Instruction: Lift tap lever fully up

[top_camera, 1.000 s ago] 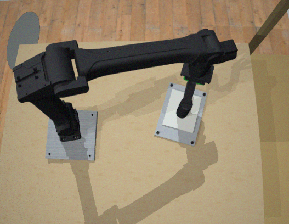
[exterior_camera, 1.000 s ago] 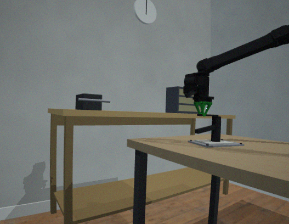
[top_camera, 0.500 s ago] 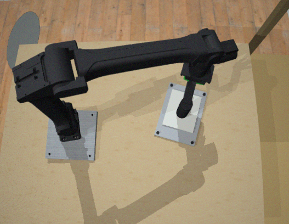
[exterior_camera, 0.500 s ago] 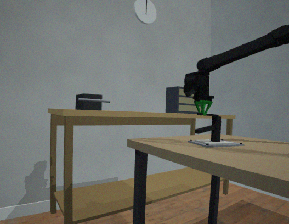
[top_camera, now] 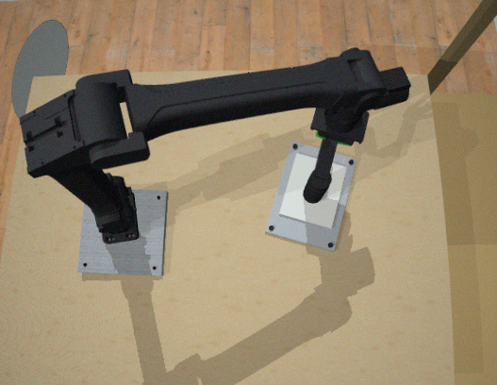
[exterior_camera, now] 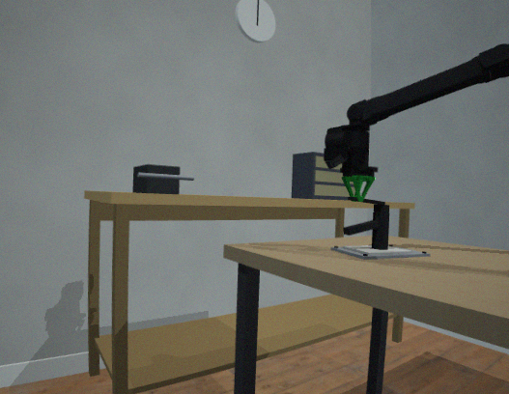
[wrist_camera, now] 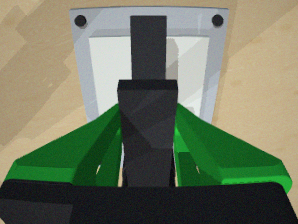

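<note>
The black tap [top_camera: 318, 181] stands on a white pad on a grey base plate [top_camera: 312, 195] on the wooden table. In the side view its post [exterior_camera: 381, 227] rises from the plate, with a spout pointing left and the lever [exterior_camera: 373, 202] lying about level at the top. My gripper [exterior_camera: 358, 193] with green fingers hangs straight down over the lever's end and is shut on it. In the wrist view the green fingers clamp the dark lever [wrist_camera: 148, 123] from both sides, with the plate [wrist_camera: 149, 56] below.
The arm's own grey mounting plate [top_camera: 124, 233] sits at the table's left. A second wooden table [exterior_camera: 223, 203] with a dark box and a drawer unit stands behind. A table-leg post [top_camera: 455, 44] crosses the top right corner.
</note>
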